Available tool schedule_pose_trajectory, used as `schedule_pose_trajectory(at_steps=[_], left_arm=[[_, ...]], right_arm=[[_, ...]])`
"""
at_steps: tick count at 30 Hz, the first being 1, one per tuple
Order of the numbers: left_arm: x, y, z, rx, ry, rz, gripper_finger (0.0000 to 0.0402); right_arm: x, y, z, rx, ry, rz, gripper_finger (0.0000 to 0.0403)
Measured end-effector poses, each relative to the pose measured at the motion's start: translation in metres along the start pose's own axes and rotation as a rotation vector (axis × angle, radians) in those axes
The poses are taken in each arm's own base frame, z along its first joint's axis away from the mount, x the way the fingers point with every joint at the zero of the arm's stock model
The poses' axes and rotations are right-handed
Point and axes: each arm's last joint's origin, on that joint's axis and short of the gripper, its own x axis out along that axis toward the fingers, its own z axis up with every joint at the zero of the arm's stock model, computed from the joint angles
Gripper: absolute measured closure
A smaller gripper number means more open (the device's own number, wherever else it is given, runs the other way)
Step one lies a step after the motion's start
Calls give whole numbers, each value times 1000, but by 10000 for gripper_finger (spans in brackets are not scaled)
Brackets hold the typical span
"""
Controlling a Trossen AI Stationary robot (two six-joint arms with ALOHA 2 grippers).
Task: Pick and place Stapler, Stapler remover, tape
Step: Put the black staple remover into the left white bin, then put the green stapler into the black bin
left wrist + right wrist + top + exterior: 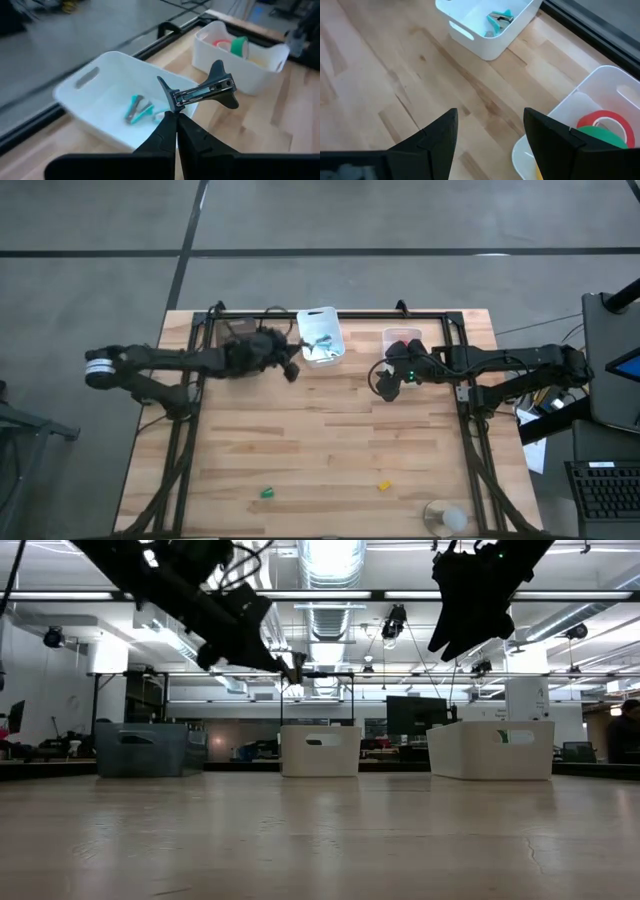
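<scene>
A black staple remover [205, 91] hangs pinched by one end between the closed fingers of the left gripper [176, 120], just beside the near rim of the white bin [75, 90] that already holds teal ones. The grip looks thin, so the remover could twist loose and drop outside the rim. The right gripper [490, 125] hovers half open and empty beside the tape bin [600, 82].

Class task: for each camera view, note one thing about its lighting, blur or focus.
High view: even light, no harsh shadows. Low view: bright ceiling lights silhouette both arms. Left wrist view: blurred background, the held black staple remover sharp. Right wrist view: sharp wooden table, open right gripper dark.
</scene>
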Motion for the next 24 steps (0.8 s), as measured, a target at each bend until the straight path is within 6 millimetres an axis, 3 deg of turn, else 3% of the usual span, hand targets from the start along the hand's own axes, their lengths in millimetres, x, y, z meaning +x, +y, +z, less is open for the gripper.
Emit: schedule_pose_trajectory(at_steps=[6,13,16,20,24], left_arm=[[42,17,0,-36,73,-42,394],[80,17,1,-37,170,-48,391],[88,15,4,-14,203,-41,374],[91,13,13,1,228,-38,319],[81,12,25,-4,237,-56,259]], right_arm=[[0,0,-1,-14,1,0,184],[3,-1,-5,-26,15,-10,184],[6,-3,-9,-47,31,-20,184],[11,-4,-15,-54,34,-22,193],[12,-4,-16,-66,13,-9,236]])
